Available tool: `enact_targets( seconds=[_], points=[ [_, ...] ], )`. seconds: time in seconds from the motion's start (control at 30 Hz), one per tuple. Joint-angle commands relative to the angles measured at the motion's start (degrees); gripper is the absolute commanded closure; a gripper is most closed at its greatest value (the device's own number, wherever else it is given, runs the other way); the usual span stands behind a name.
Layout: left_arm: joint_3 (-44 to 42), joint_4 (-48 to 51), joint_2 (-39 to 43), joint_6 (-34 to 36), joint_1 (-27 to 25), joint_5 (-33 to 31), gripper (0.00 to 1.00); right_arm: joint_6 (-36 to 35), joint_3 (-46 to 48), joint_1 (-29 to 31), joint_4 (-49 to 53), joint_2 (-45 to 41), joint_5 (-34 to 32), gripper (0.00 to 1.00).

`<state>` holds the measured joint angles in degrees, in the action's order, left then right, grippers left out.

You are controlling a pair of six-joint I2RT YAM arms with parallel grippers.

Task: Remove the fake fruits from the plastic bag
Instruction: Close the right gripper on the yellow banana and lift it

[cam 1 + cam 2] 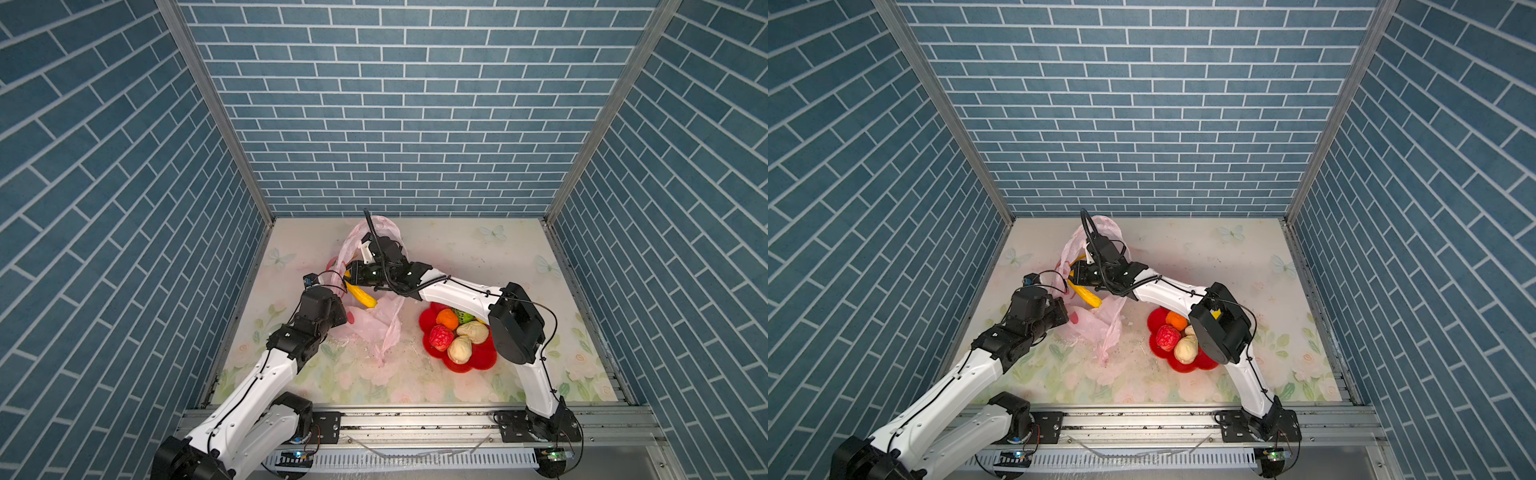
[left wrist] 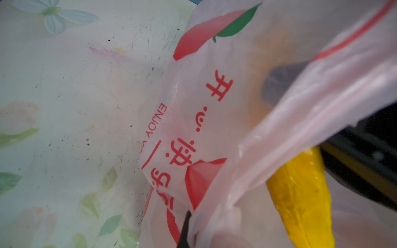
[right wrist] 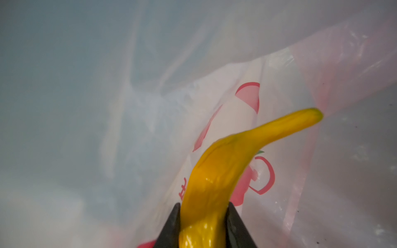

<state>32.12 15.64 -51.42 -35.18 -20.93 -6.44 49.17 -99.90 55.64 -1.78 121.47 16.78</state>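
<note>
The right pincer (image 3: 204, 207) grips the yellow banana (image 3: 225, 163), which is partly inside the pink plastic bag (image 1: 374, 328). The left pincer (image 1: 343, 309) pinches the bag tight.

Left arm (image 1: 266, 368) stretches low and forward, left jaws pinched tight; right arm (image 1: 457, 293) bends across leftward, right jaws clamped partway

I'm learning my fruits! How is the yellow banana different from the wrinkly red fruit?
The banana is long and curved; the wrinkly red fruit is round and lumpy. The banana is yellow; the wrinkly red fruit is red. The banana is pinched in the jaws of the right gripper by the plastic bag; the wrinkly red fruit sits free in the red dish. Both are toy fruits.
</note>
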Motion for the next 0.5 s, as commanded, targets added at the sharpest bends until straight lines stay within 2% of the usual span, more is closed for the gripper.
enact_targets(
  seconds=[0.0,0.23,0.47],
  points=[
    [0.5,-0.88,0.12,-0.14,-0.13,-1.09,1.0,-0.39,-0.07,-0.4,-2.05,-2.91,0.77,0.88],
    [5.29,1.2,-0.08,1.41,0.0,-3.87,1.0,-0.35,0.94,-0.43,-1.91,-3.76,1.84,0.89],
    [10.72,1.63,-4.37,3.88,0.45,-5.79,1.0,-1.24,3.24,-0.31,-1.75,-5.91,3.86,0.89]
  ],
)
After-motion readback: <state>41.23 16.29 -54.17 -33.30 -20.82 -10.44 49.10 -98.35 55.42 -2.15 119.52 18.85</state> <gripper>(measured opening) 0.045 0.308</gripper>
